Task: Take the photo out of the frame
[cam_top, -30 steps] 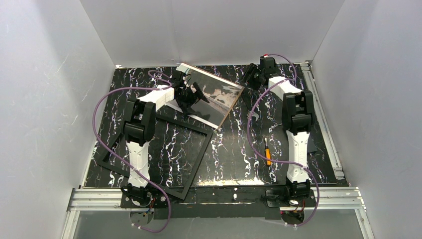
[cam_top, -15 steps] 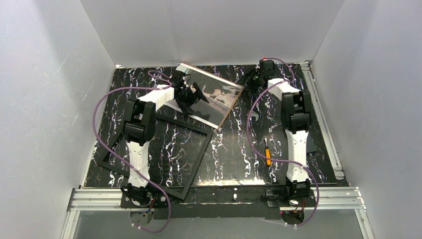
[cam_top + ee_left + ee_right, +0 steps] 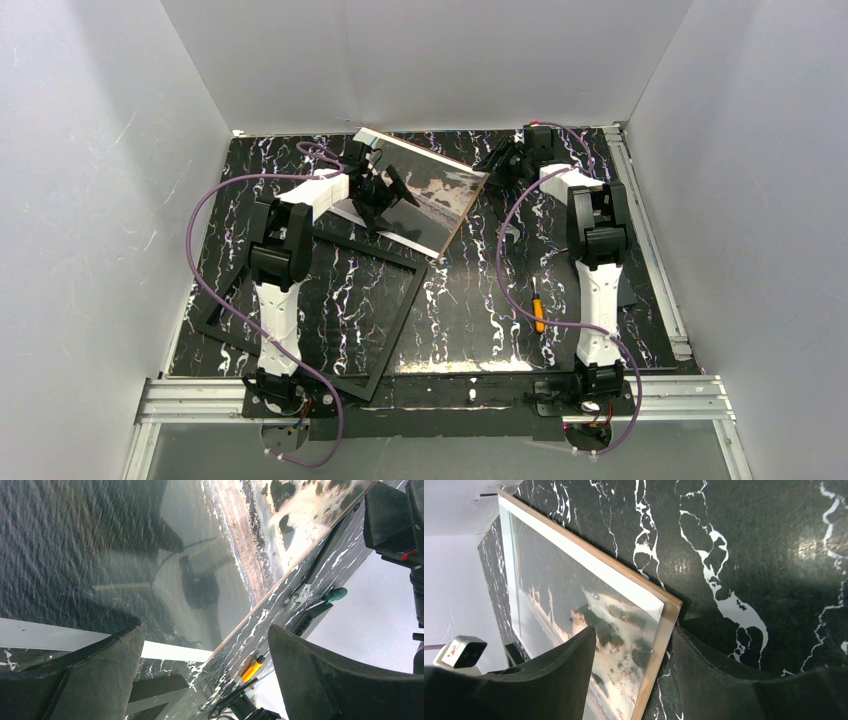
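The photo (image 3: 432, 195), a glossy white-bordered landscape print on a brown back, lies skewed at the back centre of the marble table. It is out of the frame (image 3: 401, 321), a thin black rectangle lying empty in front of it at the left. My left gripper (image 3: 385, 197) hovers open over the photo's left part; the left wrist view shows the print (image 3: 125, 555) under wide-apart fingers (image 3: 100, 675). My right gripper (image 3: 500, 160) is open at the photo's right corner (image 3: 659, 610). One finger (image 3: 569, 675) is over the print's face, the other (image 3: 714, 675) over the table beside its edge.
An orange-handled screwdriver (image 3: 538, 306) lies between the arms, right of the frame. A green-handled tool (image 3: 334, 594) and a small black flat box (image 3: 626, 291) sit by the right arm. White walls close in the table on three sides.
The right wrist has shifted slightly away from the back wall, its gripper staying by the photo's right corner. The left arm, photo and frame have not moved.
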